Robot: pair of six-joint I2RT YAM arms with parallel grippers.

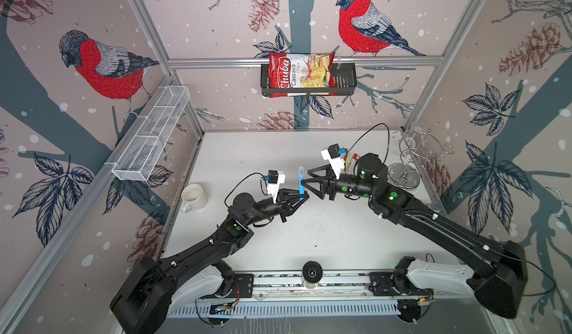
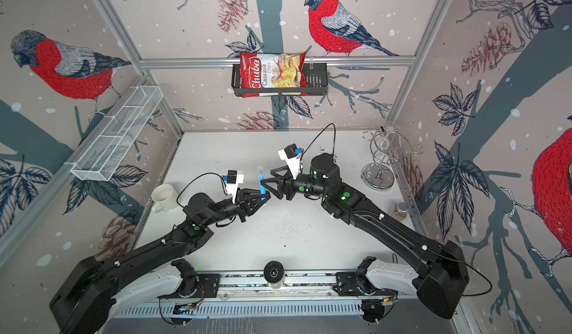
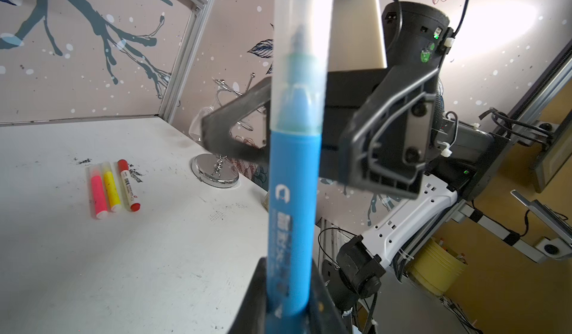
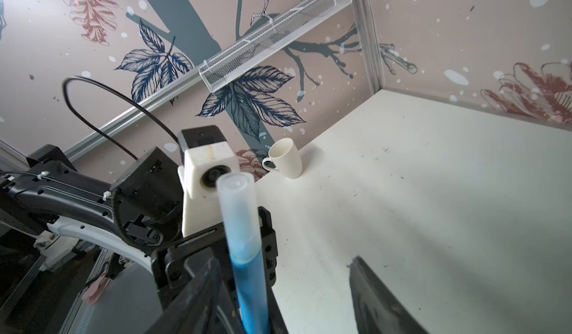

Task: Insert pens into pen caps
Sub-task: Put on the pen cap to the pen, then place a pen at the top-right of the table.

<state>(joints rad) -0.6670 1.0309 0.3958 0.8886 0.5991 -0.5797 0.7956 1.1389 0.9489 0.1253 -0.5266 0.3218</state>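
My left gripper is shut on the lower end of the blue pen and holds it upright above the table. A translucent whitish pen cap sits over its tip. My right gripper is open, and its jaws stand apart on either side of the capped end, with the pen close to one finger. The pink pen, yellow pen and white pen with red ends lie side by side at the back right, caps on.
A white mug stands at the left. A chrome wire stand sits at the back right, with a small jar by the right wall. A mesh tray hangs on the left wall. A basket with a chips bag hangs on the back wall.
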